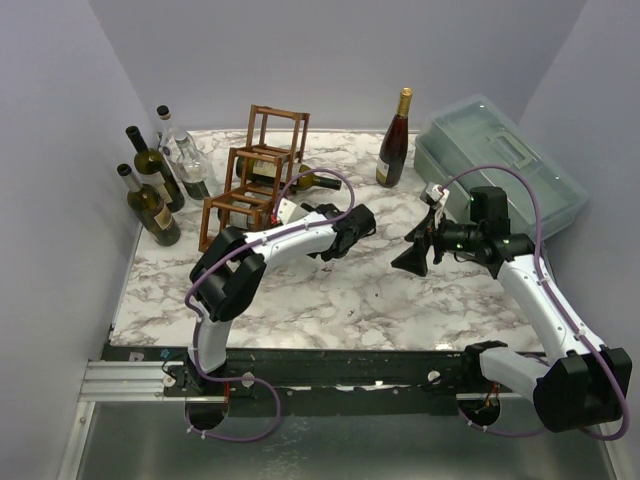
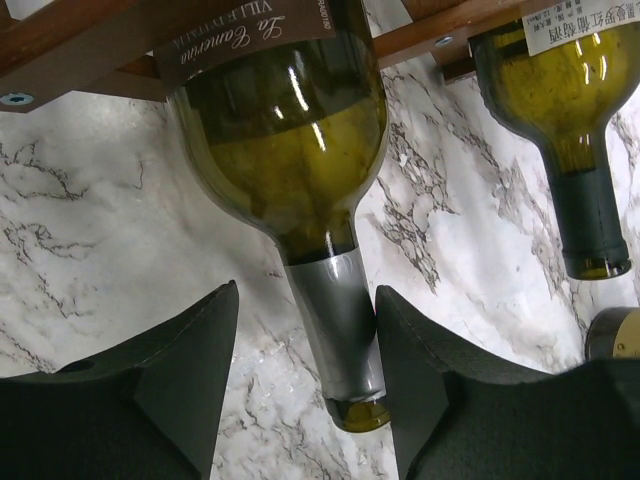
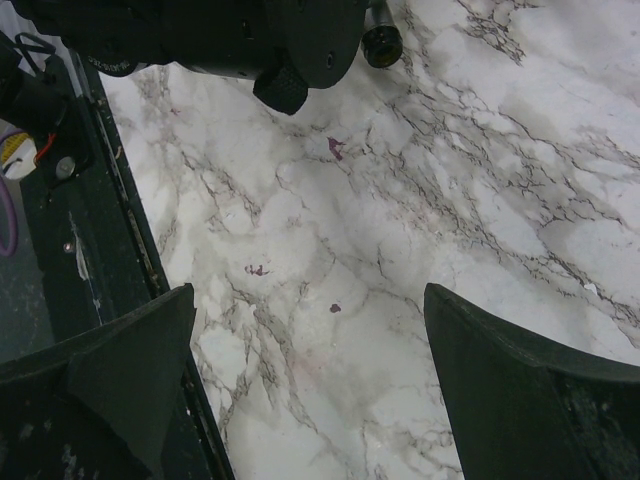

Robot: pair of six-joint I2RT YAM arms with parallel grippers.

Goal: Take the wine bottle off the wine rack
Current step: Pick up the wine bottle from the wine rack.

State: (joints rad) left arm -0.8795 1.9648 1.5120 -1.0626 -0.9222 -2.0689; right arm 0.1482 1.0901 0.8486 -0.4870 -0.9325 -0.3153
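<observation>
The reddish-brown wine rack (image 1: 255,165) stands at the back left of the marble table, with bottles lying in its cells. In the left wrist view a green wine bottle (image 2: 290,150) with a dark label lies under a rack bar (image 2: 90,40), its grey-foiled neck (image 2: 335,320) pointing toward me. My left gripper (image 2: 306,300) straddles that neck: the right finger (image 2: 430,380) touches it and a gap shows beside the left finger (image 2: 190,370). In the top view the left gripper (image 1: 305,215) sits at the rack's lowest tier. My right gripper (image 1: 410,258) hangs open over bare marble (image 3: 310,300).
A second green bottle (image 2: 575,110) lies in the rack to the right of the first. Three bottles (image 1: 150,205) stand at the left wall, and a dark red bottle (image 1: 395,140) stands at the back. A clear lidded box (image 1: 500,160) fills the back right.
</observation>
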